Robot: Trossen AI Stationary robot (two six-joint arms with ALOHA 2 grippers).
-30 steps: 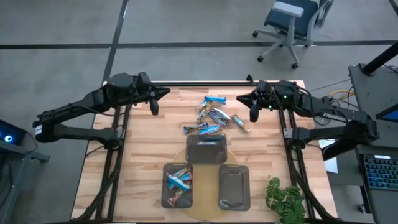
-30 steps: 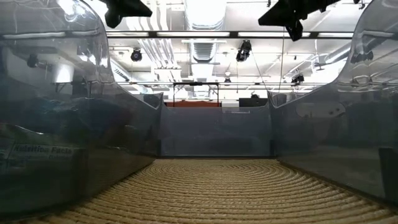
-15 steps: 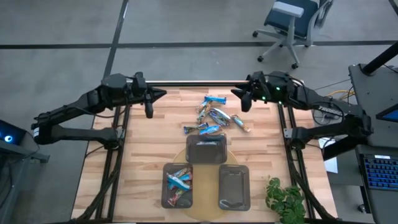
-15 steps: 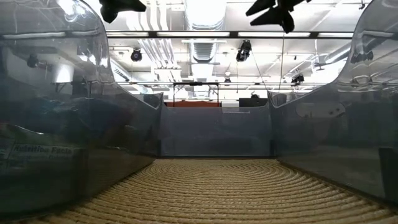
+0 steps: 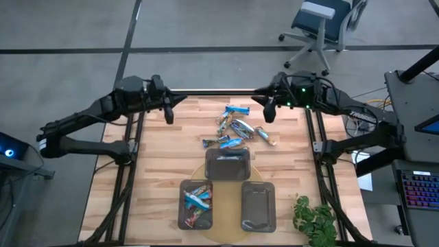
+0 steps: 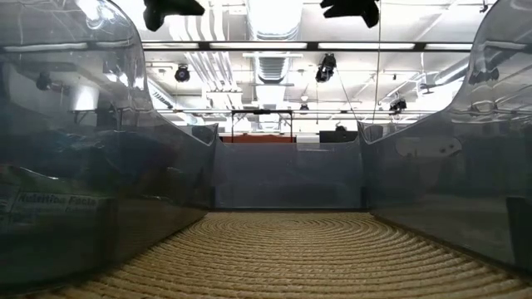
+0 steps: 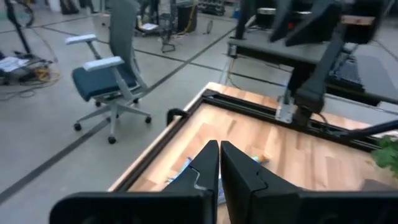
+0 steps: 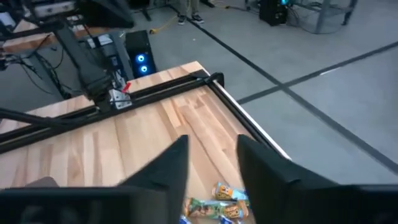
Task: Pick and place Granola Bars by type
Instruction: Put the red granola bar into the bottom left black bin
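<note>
From above, the loose granola bars (image 5: 236,128) are lying in a small heap on the far half of the wooden table (image 5: 158,171), between the two arms. The blue bar (image 5: 237,109) nearest the far edge is lying with its long axis roughly across the table, and a tan bar (image 5: 265,136) at the heap's right side is slanting diagonally. Nearer the camera, three dark grey trays are sitting on a round woven mat (image 5: 206,230): the left tray (image 5: 195,204) is holding several bars, mostly blue, while the middle tray (image 5: 228,165) and right tray (image 5: 258,206) are showing no bars.

The low view is catching only tray walls, the mat weave and both grippers' dark tips near the ceiling lights. The left gripper (image 7: 219,163) is hanging above the table's far left with its fingers pressed together, empty. The right gripper (image 8: 211,158) is hanging above the far right edge with its fingers parted, holding nothing, two bars showing below it. An office chair (image 5: 322,24) is standing on the floor beyond.
</note>
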